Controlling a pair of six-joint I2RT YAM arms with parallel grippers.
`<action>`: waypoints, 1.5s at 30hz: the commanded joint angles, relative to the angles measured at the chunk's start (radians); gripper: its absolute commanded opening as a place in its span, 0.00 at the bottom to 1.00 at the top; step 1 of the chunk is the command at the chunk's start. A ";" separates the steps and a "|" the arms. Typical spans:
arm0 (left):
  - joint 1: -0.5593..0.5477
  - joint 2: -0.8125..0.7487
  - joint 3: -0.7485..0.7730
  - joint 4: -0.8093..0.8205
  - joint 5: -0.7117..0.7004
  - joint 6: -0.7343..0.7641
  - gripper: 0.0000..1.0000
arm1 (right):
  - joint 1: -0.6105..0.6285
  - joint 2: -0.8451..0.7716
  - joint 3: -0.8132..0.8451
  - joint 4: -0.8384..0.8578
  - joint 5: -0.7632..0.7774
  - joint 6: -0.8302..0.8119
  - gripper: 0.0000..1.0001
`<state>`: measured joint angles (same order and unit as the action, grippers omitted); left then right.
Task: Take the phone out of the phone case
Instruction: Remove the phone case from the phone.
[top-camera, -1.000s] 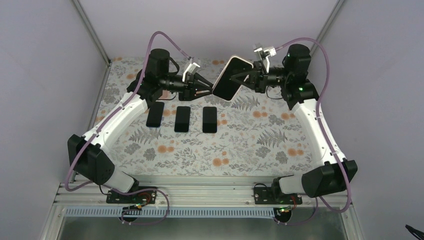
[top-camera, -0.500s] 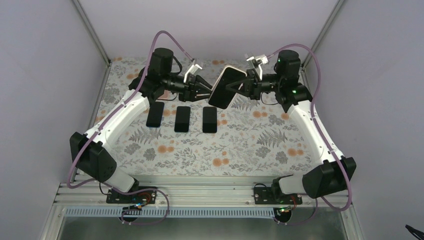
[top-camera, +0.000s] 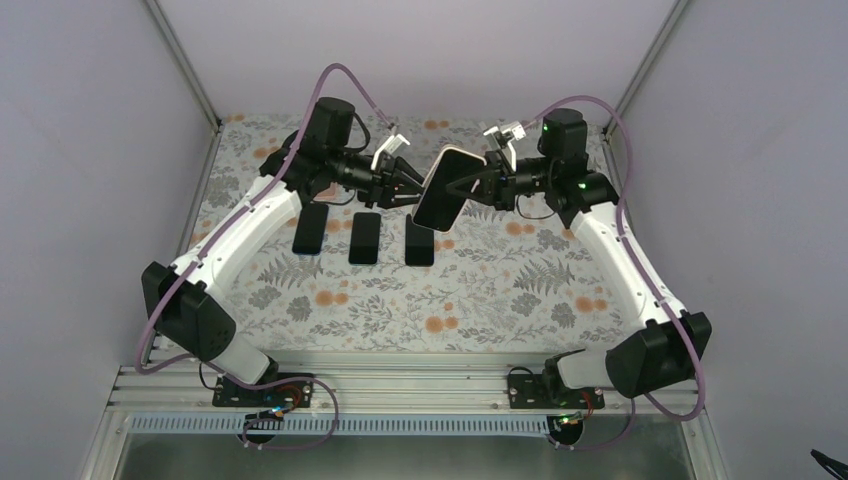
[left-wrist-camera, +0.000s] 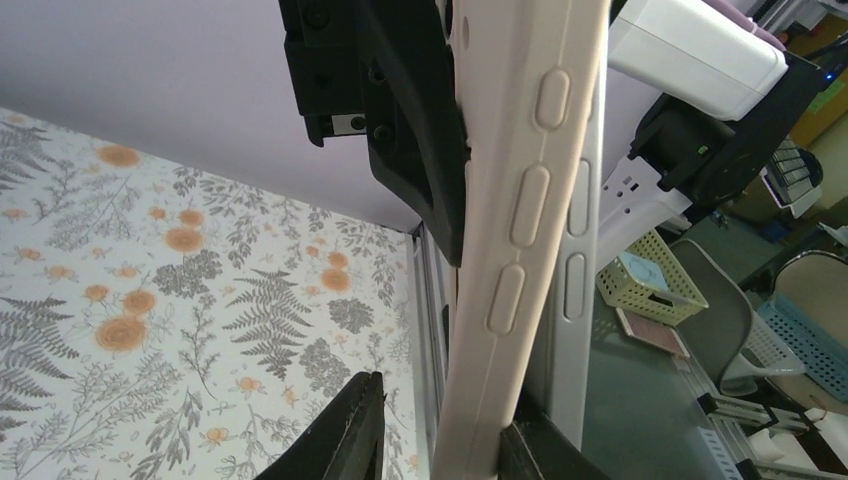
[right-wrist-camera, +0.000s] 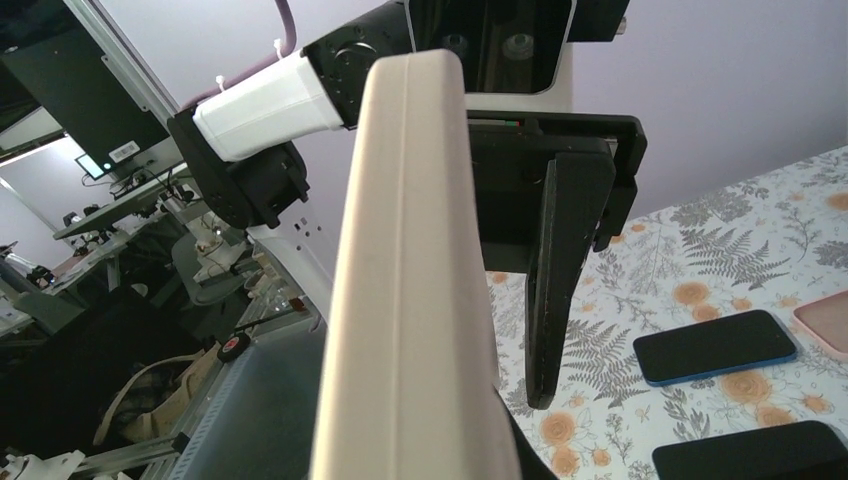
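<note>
The right arm is swinging slightly leftward and lower than a second ago, carrying the phone case (left-wrist-camera: 525, 200) near the middle of the worktop (top-camera: 480, 290). The case is hanging in the air between the two hands. Its long axis is standing steeply, the top leaning toward the right arm, and the phone (top-camera: 438, 198) is seemingly sitting in it, dark face showing from above. The right hand (top-camera: 466, 185) is clamping the case from its right side. The left hand (top-camera: 404, 182) is waiting just to the left, its fingers (left-wrist-camera: 345, 440) spread and straddling the lower end, one apart from the rim. That makes the left hand the free one, and I judge it is lining up to pinch or pry there. Three spare phones (top-camera: 365, 237) are lying on the worktop just below the case, so room underneath is looking tight, while the walls are standing well apart.
</note>
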<state>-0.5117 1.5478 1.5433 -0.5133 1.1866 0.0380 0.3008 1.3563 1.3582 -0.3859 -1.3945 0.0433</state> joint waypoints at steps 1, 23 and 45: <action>-0.056 0.036 0.084 0.121 -0.045 0.011 0.25 | 0.148 0.019 -0.044 -0.088 -0.121 -0.047 0.04; -0.157 0.067 0.075 0.061 0.030 0.063 0.17 | 0.228 0.092 -0.055 -0.009 -0.143 0.036 0.04; -0.017 0.019 -0.112 0.423 0.124 -0.314 0.02 | 0.057 0.146 0.125 -0.071 -0.001 0.050 0.30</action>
<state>-0.5137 1.5574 1.4502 -0.3401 1.2690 -0.1326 0.3351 1.4693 1.4281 -0.5106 -1.4307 0.0898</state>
